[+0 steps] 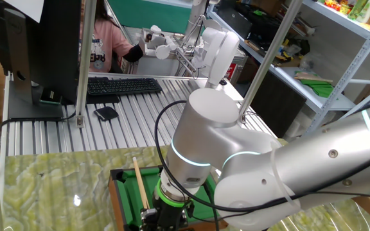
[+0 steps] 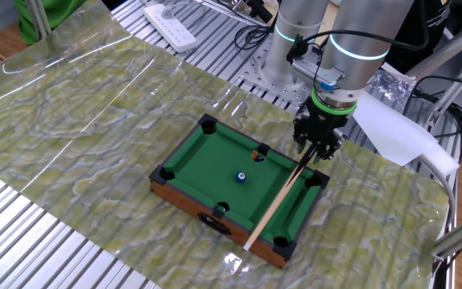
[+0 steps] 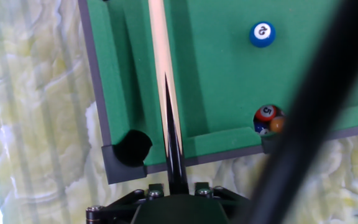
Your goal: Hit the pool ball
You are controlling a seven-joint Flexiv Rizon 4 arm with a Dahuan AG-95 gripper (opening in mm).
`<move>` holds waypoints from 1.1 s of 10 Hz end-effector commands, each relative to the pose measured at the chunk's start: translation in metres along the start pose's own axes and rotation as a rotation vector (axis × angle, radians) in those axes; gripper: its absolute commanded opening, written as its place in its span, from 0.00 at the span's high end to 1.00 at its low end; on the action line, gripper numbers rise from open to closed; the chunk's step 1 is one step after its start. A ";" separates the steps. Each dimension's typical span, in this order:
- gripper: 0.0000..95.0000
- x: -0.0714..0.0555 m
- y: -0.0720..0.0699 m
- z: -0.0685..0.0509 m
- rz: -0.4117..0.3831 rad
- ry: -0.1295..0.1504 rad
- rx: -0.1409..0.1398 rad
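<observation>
The pool ball [image 2: 240, 177] is a small blue ball with a pale spot, lying mid-felt on the miniature green pool table [image 2: 207, 156]. In the hand view the ball [image 3: 262, 34] shows a "2". My gripper [image 2: 319, 144] hangs over the table's far right edge, shut on the dark butt of the wooden cue stick [image 2: 279, 201]. The cue lies along the right side of the felt, pointing away from me, and passes to the left of the ball in the hand view [image 3: 163, 62]. The gripper [image 3: 178, 185] sits at the bottom edge there.
A cluster of other small balls [image 3: 269, 119] sits at a side pocket near the rail. A black cable [image 3: 309, 124] crosses the hand view on the right. A keyboard [image 1: 121, 85], a person [image 1: 105, 42] and shelving [image 1: 339, 51] are behind. White paper [image 2: 391, 128] lies right of the table.
</observation>
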State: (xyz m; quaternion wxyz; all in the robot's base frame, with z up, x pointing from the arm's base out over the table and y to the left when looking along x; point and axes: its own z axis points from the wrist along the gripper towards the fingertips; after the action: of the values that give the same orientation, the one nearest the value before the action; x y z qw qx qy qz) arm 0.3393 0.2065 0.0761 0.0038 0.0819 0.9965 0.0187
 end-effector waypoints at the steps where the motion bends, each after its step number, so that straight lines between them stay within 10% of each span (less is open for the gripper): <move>1: 1.00 0.000 0.000 0.000 -0.007 -0.001 0.000; 11: 1.00 0.000 0.000 -0.001 -0.022 0.001 0.000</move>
State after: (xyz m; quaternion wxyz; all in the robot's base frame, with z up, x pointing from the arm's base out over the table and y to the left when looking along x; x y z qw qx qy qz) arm 0.3391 0.2061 0.0763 0.0039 0.0710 0.9973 0.0189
